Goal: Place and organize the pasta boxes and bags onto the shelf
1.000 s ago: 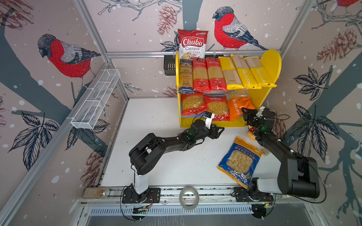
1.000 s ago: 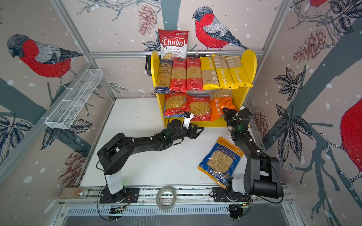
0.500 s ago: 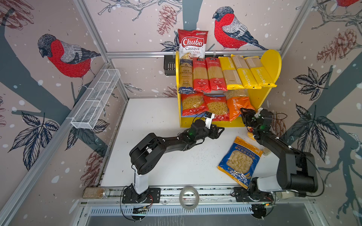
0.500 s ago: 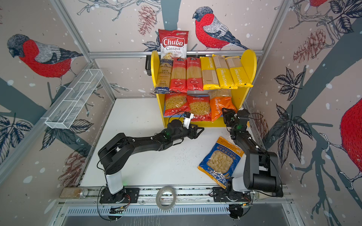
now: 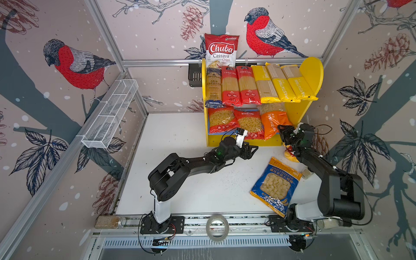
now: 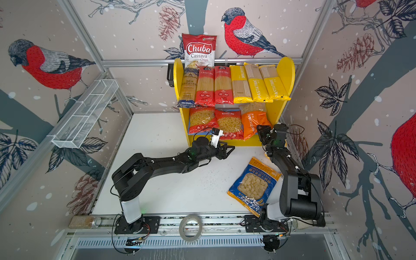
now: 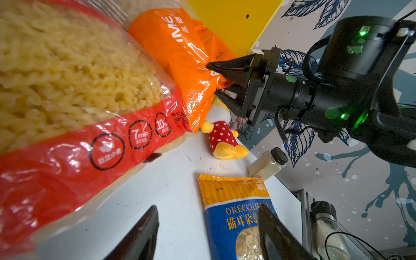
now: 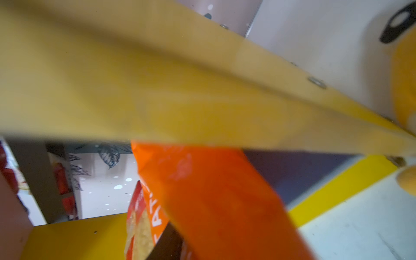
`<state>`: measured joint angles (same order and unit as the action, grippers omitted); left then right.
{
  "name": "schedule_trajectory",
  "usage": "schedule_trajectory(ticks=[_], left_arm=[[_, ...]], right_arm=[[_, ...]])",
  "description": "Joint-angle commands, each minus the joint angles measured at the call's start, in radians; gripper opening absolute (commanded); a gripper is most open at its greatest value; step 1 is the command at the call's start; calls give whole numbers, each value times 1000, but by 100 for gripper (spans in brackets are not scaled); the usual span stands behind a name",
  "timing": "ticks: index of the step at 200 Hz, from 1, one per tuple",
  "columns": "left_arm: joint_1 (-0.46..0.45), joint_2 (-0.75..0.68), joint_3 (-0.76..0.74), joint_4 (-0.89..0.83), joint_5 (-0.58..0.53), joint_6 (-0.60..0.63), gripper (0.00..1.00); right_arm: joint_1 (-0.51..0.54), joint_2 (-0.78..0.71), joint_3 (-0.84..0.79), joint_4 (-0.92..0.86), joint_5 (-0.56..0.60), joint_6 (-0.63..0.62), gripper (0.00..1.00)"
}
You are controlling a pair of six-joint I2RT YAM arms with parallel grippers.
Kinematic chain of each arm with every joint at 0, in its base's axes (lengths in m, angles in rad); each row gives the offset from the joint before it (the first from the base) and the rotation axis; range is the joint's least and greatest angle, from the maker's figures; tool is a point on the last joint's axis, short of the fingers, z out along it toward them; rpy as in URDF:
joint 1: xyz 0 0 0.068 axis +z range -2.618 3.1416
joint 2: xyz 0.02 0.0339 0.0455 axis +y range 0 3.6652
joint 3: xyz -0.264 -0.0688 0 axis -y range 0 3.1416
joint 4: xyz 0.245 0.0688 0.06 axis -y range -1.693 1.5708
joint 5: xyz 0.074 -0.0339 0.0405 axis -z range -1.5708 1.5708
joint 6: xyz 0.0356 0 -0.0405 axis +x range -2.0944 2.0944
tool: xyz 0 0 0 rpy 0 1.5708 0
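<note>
Tip for R arm: seat orange bag (image 5: 273,122) fully on lower tier of shelf (image 5: 311,69), snug vs red bag (image 5: 248,122), then back out straight w/o snagging it. Its right gripper (image 7: 212,78) sits part-open astride bag's corner, looks unclamped. R arm reaches low & fwd. Arm on L is bent at elbow, left gripper (image 5: 253,152) wide, empty, over table (image 5: 180,135). Blue bag (image 5: 275,184) is on table, not yet shelved.

The left arm (image 5: 191,165) rises from its base, bends sharply at the elbow and reaches toward the middle. Its wrist is level, and the left claw (image 5: 253,150) points to the right with its jaws wide apart and empty. The right arm (image 5: 324,171) rises from its base, bends at the elbow and extends forward. The right claw (image 7: 211,78) holds its 2 jaws partly spread.
</note>
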<state>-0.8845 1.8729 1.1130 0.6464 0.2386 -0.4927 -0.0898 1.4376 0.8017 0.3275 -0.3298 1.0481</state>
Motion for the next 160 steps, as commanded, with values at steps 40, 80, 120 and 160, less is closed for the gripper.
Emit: schedule_trajectory(ticks=[40,80,120,160], left_arm=[[1,-18,-19,19,12,9,69],[-25,6,9,-50,71,7,70],[-105,38,10,-118,64,11,71],[-139,71,-17,-116,71,-45,71]], right_arm=[[-1,-255,-60,-304,87,-231,62],[-6,-346,-99,-548,72,-306,72],[56,-451,-217,-725,229,-278,74],[135,-448,-334,-708,328,-216,73]])
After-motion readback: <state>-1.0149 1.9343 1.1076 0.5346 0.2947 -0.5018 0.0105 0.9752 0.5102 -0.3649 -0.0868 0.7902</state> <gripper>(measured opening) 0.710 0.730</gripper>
